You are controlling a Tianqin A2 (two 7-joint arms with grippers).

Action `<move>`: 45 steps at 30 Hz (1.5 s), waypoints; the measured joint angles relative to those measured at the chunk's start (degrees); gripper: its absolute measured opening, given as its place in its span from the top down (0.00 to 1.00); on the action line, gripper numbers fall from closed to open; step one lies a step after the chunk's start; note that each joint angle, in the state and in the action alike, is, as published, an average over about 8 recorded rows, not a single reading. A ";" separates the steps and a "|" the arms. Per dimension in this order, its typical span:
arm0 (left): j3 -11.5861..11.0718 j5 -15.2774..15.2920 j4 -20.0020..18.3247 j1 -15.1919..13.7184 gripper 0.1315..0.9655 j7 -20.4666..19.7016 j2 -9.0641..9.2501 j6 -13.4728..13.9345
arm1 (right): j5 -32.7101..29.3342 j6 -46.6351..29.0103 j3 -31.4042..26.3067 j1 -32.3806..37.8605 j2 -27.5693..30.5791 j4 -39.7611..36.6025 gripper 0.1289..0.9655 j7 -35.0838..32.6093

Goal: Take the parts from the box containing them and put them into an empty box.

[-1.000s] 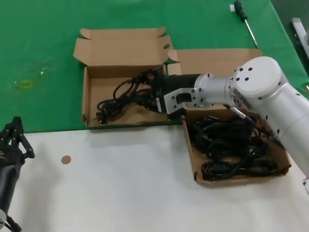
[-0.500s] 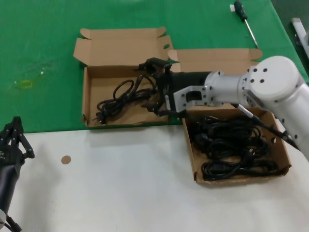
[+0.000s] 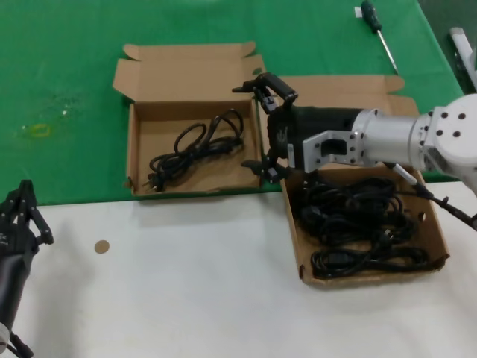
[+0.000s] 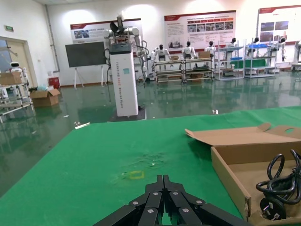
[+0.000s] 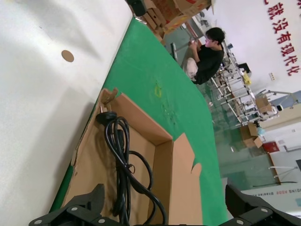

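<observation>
One coiled black cord (image 3: pixel 195 148) lies in the smaller cardboard box (image 3: pixel 134 153) on the green mat. It also shows in the right wrist view (image 5: pixel 117 150) inside that box (image 5: pixel 176 165). My right gripper (image 3: pixel 258 124) is open and empty, above the smaller box's right wall, between the two boxes. Its fingers (image 5: pixel 87 203) stand wide apart in the right wrist view. Several more coiled cords (image 3: pixel 358 224) lie in the larger box (image 3: pixel 294 239) on the right. My left gripper (image 3: pixel 22 212) is parked at the lower left, shut (image 4: pixel 163 181) and empty.
A green-handled screwdriver (image 3: pixel 376 28) lies on the green mat (image 3: pixel 67 74) at the far right back. A brown round spot (image 3: pixel 101 245) marks the white table in front. Both boxes' lids (image 3: pixel 186 71) fold open to the back.
My right gripper let go of the cord in the smaller box, opened wide and drew back to the right, out of that box. The left arm has not moved.
</observation>
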 joint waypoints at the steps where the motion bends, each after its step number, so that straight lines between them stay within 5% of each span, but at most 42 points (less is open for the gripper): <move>1: 0.00 0.00 0.00 0.00 0.98 0.00 0.00 0.00 | 0.16 -0.03 0.15 -0.19 0.21 0.35 0.14 0.04; 16: 0.00 0.00 0.00 0.00 0.95 0.00 0.00 0.00 | 1.56 2.92 2.05 -3.75 0.03 2.75 0.02 2.67; 25: 0.00 0.00 0.00 0.00 0.84 0.00 0.00 0.00 | 3.48 7.93 4.87 -9.26 -0.83 5.93 0.00 7.03; 33: 0.00 -0.01 0.00 0.00 0.64 0.01 0.00 0.00 | 5.27 12.61 7.48 -14.38 -1.62 8.86 0.00 11.08; 37: 0.00 -0.01 0.00 0.00 0.64 0.02 0.00 0.00 | 6.18 14.99 8.81 -16.95 -2.02 10.36 0.00 13.14; 45: 0.00 -0.01 0.00 0.00 0.37 0.02 0.00 0.00 | 7.97 19.64 11.43 -22.09 -2.82 13.33 0.00 17.17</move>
